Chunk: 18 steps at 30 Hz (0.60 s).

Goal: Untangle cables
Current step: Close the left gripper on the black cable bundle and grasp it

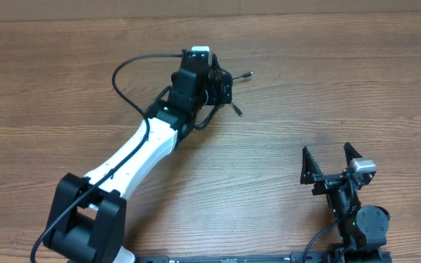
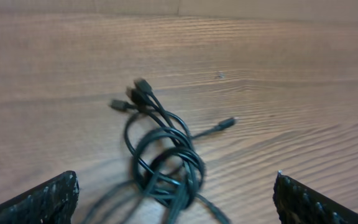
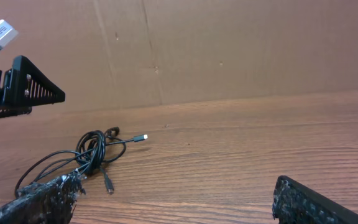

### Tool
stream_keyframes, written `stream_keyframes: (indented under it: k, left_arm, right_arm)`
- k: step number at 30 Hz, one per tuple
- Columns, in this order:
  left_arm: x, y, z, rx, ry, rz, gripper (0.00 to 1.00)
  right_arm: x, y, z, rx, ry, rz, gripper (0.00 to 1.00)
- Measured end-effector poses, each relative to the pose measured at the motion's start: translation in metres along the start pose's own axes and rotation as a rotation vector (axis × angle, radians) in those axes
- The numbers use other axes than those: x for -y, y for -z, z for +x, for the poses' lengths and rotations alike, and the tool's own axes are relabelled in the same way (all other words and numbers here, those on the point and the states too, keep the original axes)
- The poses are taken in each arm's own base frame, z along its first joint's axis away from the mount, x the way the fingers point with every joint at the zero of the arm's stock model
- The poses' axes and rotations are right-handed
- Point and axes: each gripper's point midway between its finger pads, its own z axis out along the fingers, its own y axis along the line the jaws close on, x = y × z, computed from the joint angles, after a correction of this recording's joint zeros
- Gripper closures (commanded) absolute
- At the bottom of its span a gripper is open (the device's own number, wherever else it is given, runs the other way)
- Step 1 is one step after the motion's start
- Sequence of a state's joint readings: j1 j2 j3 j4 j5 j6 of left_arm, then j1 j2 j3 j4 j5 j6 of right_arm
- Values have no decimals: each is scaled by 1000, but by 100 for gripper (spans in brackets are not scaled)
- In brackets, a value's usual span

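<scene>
Hovering the left gripper (image 2: 178,200) just above the cables (image 2: 166,155) with fingers (image 2: 48,199) spread wide, pinching nothing. Watching those black cords lying bunched in a loose knotted coil on the table (image 1: 357,66) right below it, with several plugs (image 2: 138,87) poking out the far side and one silver-tipped end (image 3: 143,137) trailing off alone. Holding the right gripper (image 1: 331,166) well apart near the front edge, with fingers wide open too and empty.

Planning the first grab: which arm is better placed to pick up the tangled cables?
Left, I'd say. The left gripper hangs open right over the cables, which lie below its fingers. The right gripper sits open well away from them.
</scene>
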State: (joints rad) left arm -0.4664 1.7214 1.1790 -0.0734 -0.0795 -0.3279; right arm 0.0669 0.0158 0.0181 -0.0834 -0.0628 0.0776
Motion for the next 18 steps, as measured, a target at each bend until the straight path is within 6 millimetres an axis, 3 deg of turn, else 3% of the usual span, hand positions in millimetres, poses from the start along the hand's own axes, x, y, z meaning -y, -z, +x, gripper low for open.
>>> stream_keyframes:
  k: [7,13,18]
  left_arm:
    - [-22,-26,20,-151,-227,73,0]
    - [-42,-50,22,-238,-334,172,0]
    - [-29,-60,19,-229,-465,252,0]
  right_arm:
    - [0,0,0,0,-1,0,0]
    - [0,0,0,0,0,0,0]
    - [0,0,0,0,0,0,0]
